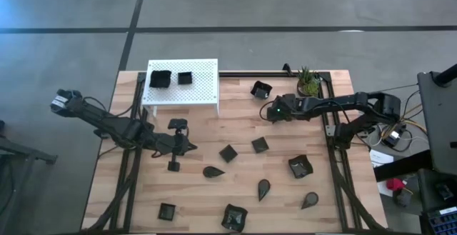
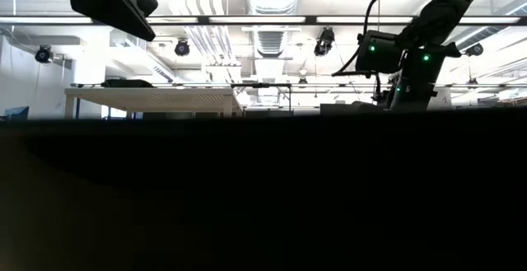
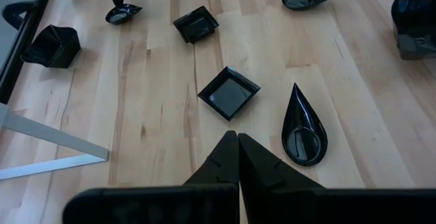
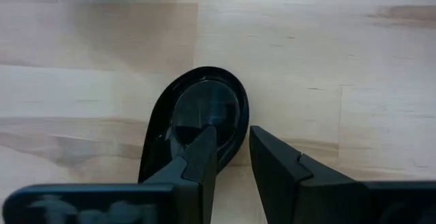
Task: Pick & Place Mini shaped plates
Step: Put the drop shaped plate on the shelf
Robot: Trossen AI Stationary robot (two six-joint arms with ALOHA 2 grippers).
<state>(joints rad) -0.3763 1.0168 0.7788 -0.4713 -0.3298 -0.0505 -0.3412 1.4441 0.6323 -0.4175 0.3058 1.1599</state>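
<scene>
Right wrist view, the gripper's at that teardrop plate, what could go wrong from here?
The right gripper is open astride the rim of the teardrop plate. The glossy rim may slip from the fingers, or the plate may tip as they close. The left gripper, shut, waits near a square plate.

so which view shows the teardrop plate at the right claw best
The right wrist view: the glossy black teardrop plate fills it, right claw straddling its rim. The high view hides it under the arm; the low view doesn't show it, and the left wrist view shows it only small, at the top left.
</scene>
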